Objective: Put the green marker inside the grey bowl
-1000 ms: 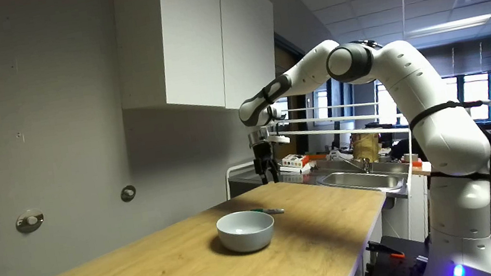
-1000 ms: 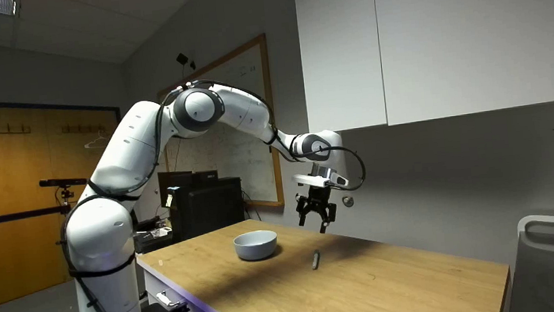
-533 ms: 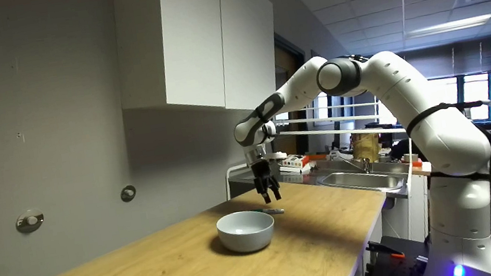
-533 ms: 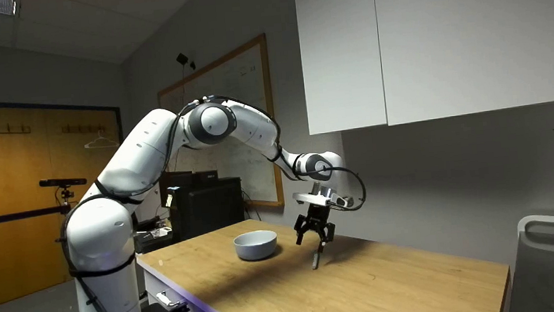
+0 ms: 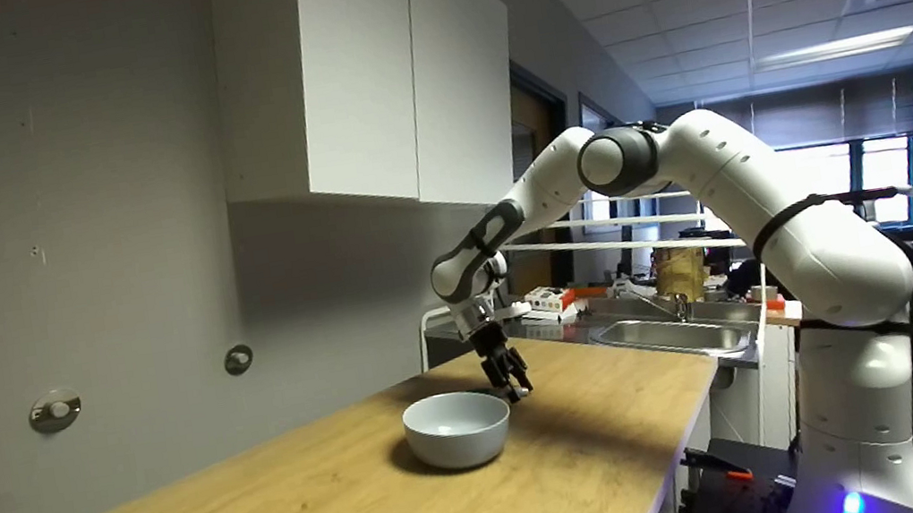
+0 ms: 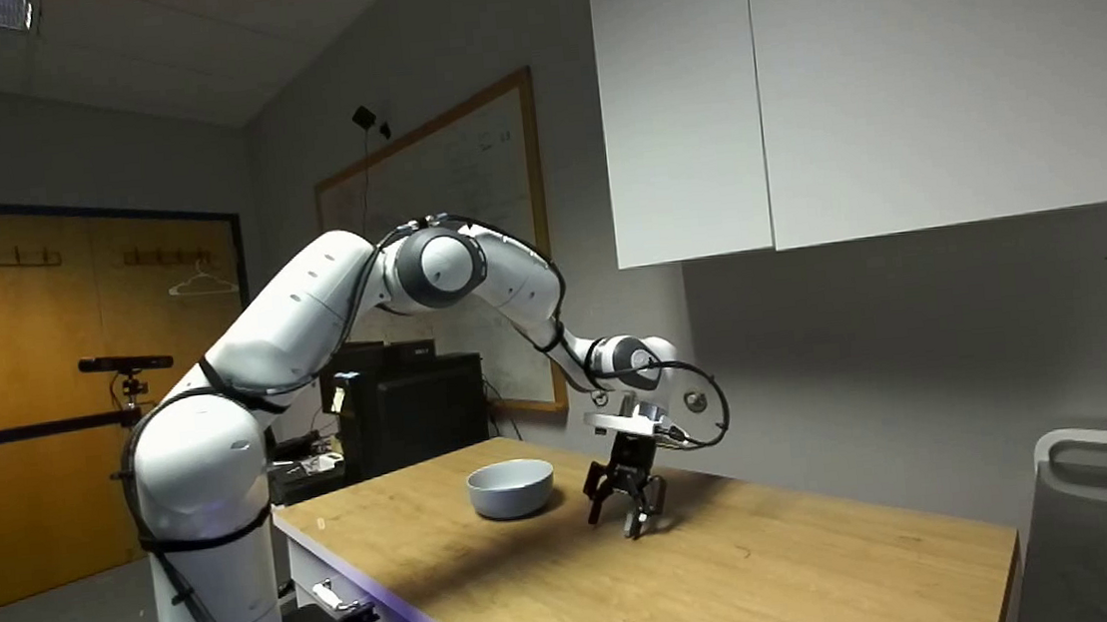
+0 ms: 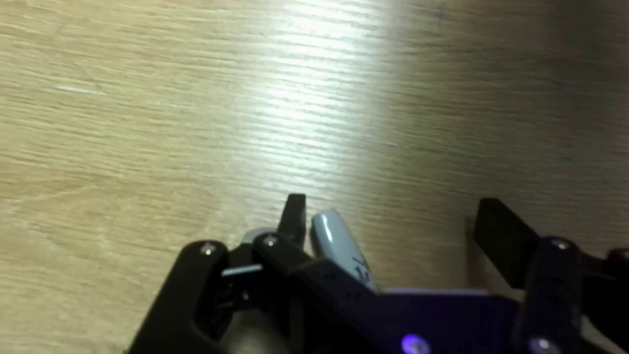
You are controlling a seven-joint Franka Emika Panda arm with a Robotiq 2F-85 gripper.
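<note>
Wrist view: observed marker (image 7: pixel 341 243) lying on wood-grain tabletop (image 7: pixel 147 128), between five and six o'clock from centre. Noted glossy grey barrel, rounded end, dark lettering partly hidden, illegible. Found black gripper (image 7: pixel 391 201) spread wide, with marker between fingers (image 7: pixel 293 221), just beside seven o'clock finger; unable to confirm contact. Logged smooth, round grey bowl (image 5: pixel 459 442) in an exterior view, eight o'clock from gripper, with marker outside it.
</note>
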